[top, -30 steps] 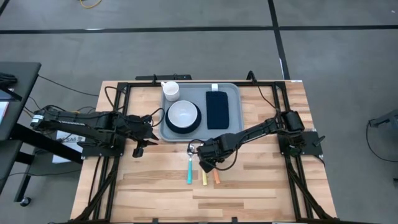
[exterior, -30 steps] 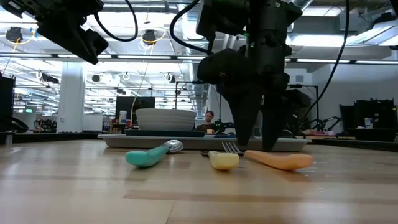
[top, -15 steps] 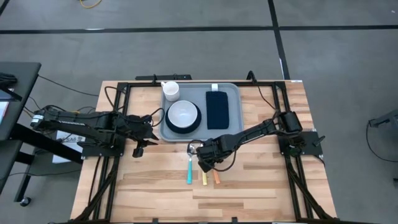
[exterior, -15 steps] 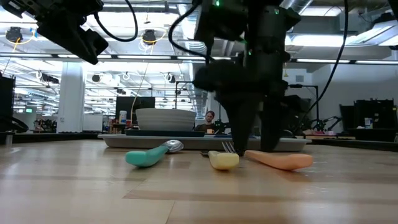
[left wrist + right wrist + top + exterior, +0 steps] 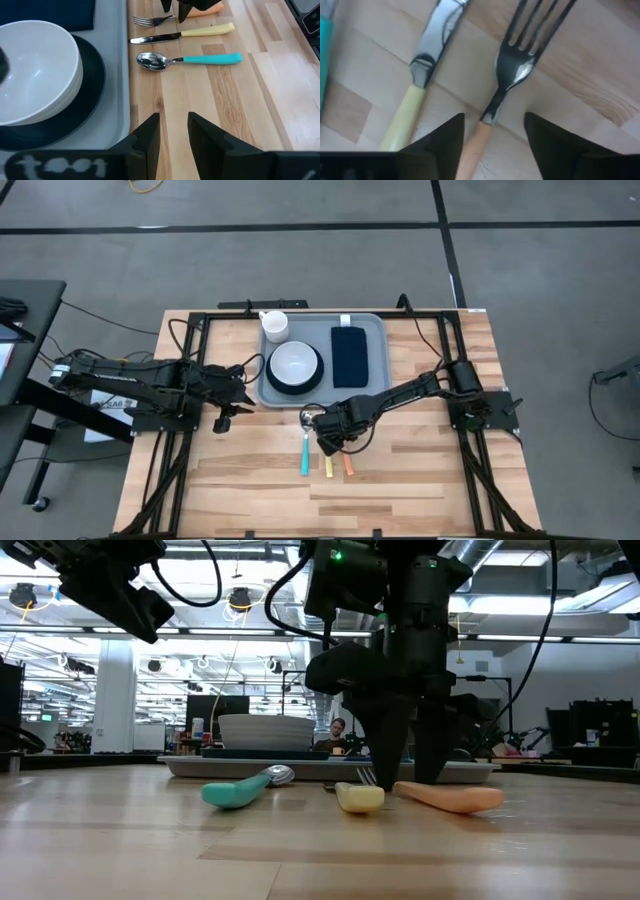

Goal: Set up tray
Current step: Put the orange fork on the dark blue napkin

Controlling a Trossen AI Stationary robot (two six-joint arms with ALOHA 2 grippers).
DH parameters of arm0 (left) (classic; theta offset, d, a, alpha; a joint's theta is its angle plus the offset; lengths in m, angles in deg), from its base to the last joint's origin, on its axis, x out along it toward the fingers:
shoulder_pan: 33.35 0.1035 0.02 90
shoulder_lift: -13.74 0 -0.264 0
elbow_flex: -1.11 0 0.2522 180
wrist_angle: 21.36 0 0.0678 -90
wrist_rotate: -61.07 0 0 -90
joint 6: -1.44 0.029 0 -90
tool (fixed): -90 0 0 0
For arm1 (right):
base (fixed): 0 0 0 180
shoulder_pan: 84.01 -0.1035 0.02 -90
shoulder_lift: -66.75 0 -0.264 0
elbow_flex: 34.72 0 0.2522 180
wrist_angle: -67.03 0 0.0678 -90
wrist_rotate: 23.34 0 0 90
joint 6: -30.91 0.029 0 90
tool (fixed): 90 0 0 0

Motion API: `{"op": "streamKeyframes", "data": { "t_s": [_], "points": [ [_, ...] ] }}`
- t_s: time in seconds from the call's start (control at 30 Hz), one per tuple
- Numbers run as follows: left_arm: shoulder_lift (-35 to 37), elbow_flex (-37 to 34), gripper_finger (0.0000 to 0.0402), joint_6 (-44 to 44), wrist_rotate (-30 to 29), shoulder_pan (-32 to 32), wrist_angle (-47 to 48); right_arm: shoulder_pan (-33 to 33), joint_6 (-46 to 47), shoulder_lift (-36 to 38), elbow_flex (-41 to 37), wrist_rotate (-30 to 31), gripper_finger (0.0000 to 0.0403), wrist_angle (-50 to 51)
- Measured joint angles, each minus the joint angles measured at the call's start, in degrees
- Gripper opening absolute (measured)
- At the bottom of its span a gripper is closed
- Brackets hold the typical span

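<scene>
Right wrist view is where we'd look first; the right gripper sits low over the fork, fingers apart and straddling the spot where the steel neck meets the peach handle, one finger either side, nothing pinched yet as far as we can tell; the knife with the yellow handle lies just beside the fork, roughly parallel.

Using the tray as our landmark: in the high view the fork, knife and teal spoon lie side by side on bare wood just off the tray's near long edge, handles pointing away from it and heads toward it; so each long axis runs square to that edge. The tray itself sits at the far middle of the table, already carrying the plate with the bowl, the napkin and the cup.

The right gripper is right on the fork, so we'd say that arm owns the pick; the tray lies just beyond it, along the fork's own axis. The left gripper hangs off the tray's left short end, fingers narrowly parted and empty.
</scene>
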Motion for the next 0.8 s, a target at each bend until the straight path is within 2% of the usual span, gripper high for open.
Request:
{"op": "streamKeyframes", "data": {
  "t_s": [0.1, 0.37, 0.43, 0.63, 0.8],
  "points": [
    [0.0, 0.0, 0.0087, 0.0, 0.02, 0.0, 0.01, 0.11, 0.21, -0.14, 0.63, -0.13, 0.0168, 1.55],
    [0.0, 0.0, 0.0087, 0.0, 0.02, 0.0, 0.03, 0.11, -1.03, -0.22, 0.98, -0.06, 0.0025, 3.08],
    [0.0, 0.0, 0.0087, 0.0, 0.02, 0.01, 0.03, 0.19, -1.55, -0.21, 0.98, -0.28, 0.0015, 3.0],
    [-0.01, 0.0, 0.0087, 0.0, 0.02, 0.0, 0.05, 0.48, -1.25, -0.22, 0.98, -0.91, 0.004, 2.97],
    [-0.02, 0.0, 0.0087, 0.0, 0.02, 0.0, 0.27, 0.48, -1.31, -0.22, 1.03, -0.97, 0.0014, 3.18]
  ]
}}
